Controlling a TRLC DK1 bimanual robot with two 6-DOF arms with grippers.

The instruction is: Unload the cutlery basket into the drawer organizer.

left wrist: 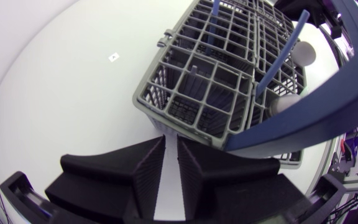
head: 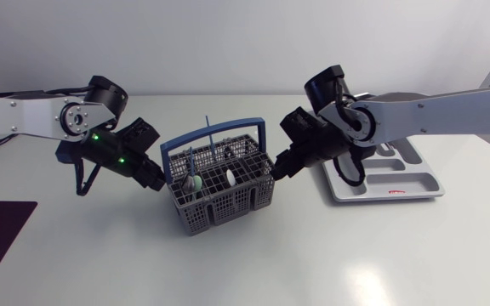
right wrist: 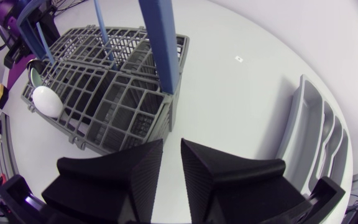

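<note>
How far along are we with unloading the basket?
Nothing looks done: the visible compartments of the drawer organizer are bare, though the right arm hides part. In hand: nothing; the left gripper and right gripper sit at opposite sides of the cutlery basket, jaws empty. Left: all the cutlery, including pale-headed spoons and blue-handled pieces.

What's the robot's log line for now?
left fingers: slightly open, empty, beside basket | right fingers: slightly open, empty, opposite side | cutlery: in basket | organizer: visible slots bare
</note>
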